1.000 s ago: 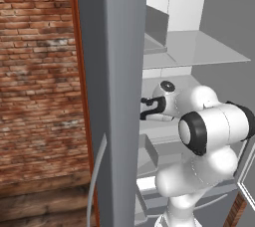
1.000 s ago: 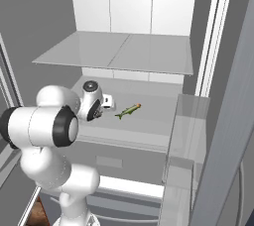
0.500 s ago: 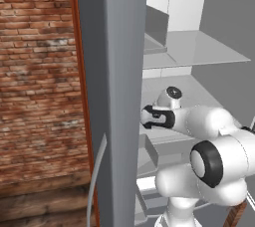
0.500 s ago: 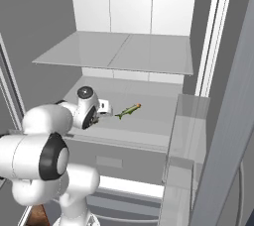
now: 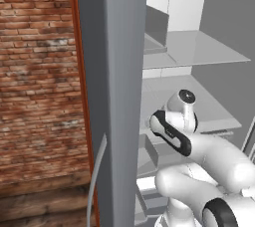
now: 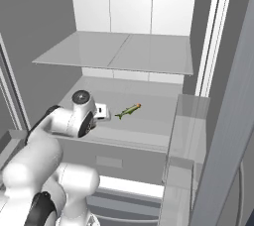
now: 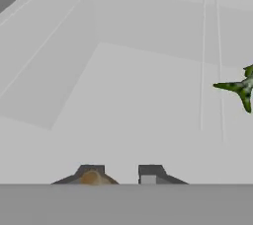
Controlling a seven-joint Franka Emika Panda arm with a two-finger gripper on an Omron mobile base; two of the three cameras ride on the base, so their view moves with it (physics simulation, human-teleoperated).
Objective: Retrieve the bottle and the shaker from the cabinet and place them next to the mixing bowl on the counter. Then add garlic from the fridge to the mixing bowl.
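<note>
Lowered slightly toward the fridge shelf (image 6: 149, 123) as its elbow sank, the gripper (image 7: 121, 173) has narrow fingers near the shelf's left edge, with a tan lump (image 7: 91, 177), likely the garlic, at one tip, grip unclear, so closing off-centre could squirt it toward the green fish (image 6: 128, 111).

Open grey fridge (image 6: 149, 66), pale inner shelves
</note>
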